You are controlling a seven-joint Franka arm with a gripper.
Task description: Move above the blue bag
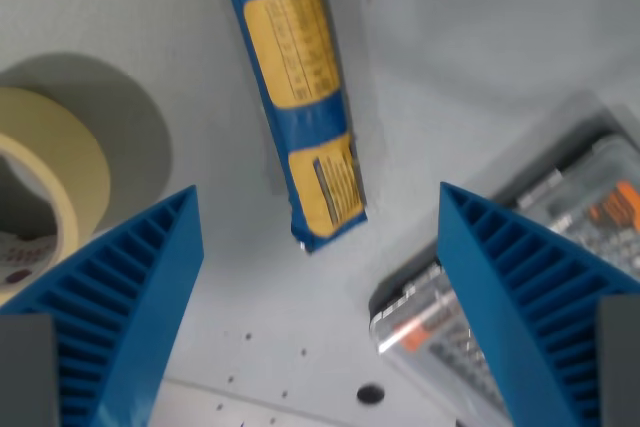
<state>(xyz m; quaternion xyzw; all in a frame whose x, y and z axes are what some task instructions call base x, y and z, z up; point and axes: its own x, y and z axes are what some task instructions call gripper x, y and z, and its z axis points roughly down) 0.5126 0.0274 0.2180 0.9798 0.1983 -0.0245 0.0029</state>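
The blue bag [300, 87] is a long narrow packet with yellow label panels, lying on the pale grey table and running from the top edge down to the middle of the wrist view. My gripper [320, 247] stands open, its two blue ribbed fingers [120, 297] rising from the lower left and lower right corners. The bag's lower end lies between the fingers and a little beyond their tips. Nothing is held.
A roll of cream masking tape [50, 177] sits at the wrist view's left, just beyond the left finger. A clear plastic case [570, 227] with orange and grey parts lies at the right, partly behind the right finger. Small holes dot the table [300, 357] near the bottom.
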